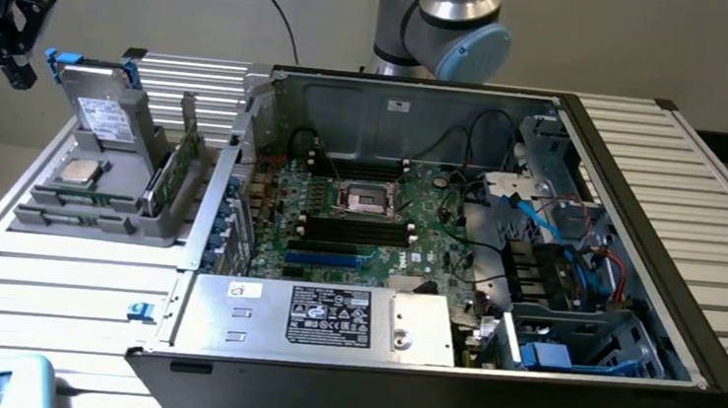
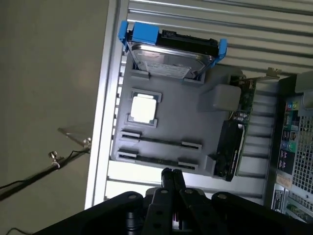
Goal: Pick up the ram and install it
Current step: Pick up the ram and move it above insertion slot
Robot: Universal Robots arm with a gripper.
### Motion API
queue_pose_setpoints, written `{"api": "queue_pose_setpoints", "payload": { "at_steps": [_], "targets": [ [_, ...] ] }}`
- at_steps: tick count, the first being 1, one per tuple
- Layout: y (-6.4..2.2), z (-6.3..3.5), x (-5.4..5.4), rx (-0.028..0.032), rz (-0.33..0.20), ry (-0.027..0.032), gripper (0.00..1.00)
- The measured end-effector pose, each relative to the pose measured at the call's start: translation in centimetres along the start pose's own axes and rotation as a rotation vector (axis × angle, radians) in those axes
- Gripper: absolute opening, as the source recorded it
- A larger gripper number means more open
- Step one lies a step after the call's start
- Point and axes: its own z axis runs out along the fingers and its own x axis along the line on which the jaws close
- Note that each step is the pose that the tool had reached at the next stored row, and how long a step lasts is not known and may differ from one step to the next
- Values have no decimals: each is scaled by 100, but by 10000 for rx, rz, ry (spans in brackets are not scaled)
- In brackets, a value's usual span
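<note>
The ram shows as two thin green sticks [image 2: 161, 142] standing on edge in slots of a grey holder [image 2: 181, 122], next to a square silver processor chip [image 2: 144, 108]. In the exterior view the same sticks [image 1: 75, 199] sit at the front of that holder [image 1: 86, 219]. My gripper [image 2: 172, 172] is shut with nothing between its fingers, raised above the holder's edge near the ram slots. It hangs high at the exterior view's left [image 1: 14, 60], above the holder. The motherboard's black slots [image 1: 355, 229] lie inside the open computer case [image 1: 629, 188].
A hard drive in a blue bracket [image 2: 168, 56] stands upright at the holder's far end, with an expansion card [image 2: 234, 132] on edge beside it. A power supply [image 1: 315, 316] and cables [image 1: 558, 251] crowd the case. Slatted table [image 1: 53, 286] surrounds everything.
</note>
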Motion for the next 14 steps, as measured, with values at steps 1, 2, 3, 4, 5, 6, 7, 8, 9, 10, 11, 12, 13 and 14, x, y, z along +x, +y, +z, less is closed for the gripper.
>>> {"api": "queue_pose_setpoints", "payload": {
  "at_steps": [1,2,3,4,5,6,7,8,9,10,11,12,13,14],
  "targets": [
    [0,0,0,-2,-178,8,11],
    [0,0,0,-5,-359,17,11],
    [0,0,0,-7,-549,26,11],
    [0,0,0,-9,-729,35,11],
    [0,0,0,-11,-908,44,11],
    [0,0,0,-14,-1088,53,11],
    [0,0,0,-16,-1274,61,11],
    [0,0,0,-18,-1452,70,11],
    [0,0,0,-21,-1633,79,11],
    [0,0,0,-23,-1817,87,11],
    [0,0,0,-26,-1998,96,11],
    [0,0,0,-28,-2171,104,11],
    [0,0,0,-30,-2367,114,11],
    [0,0,0,-33,-2548,122,11]
  ]
}}
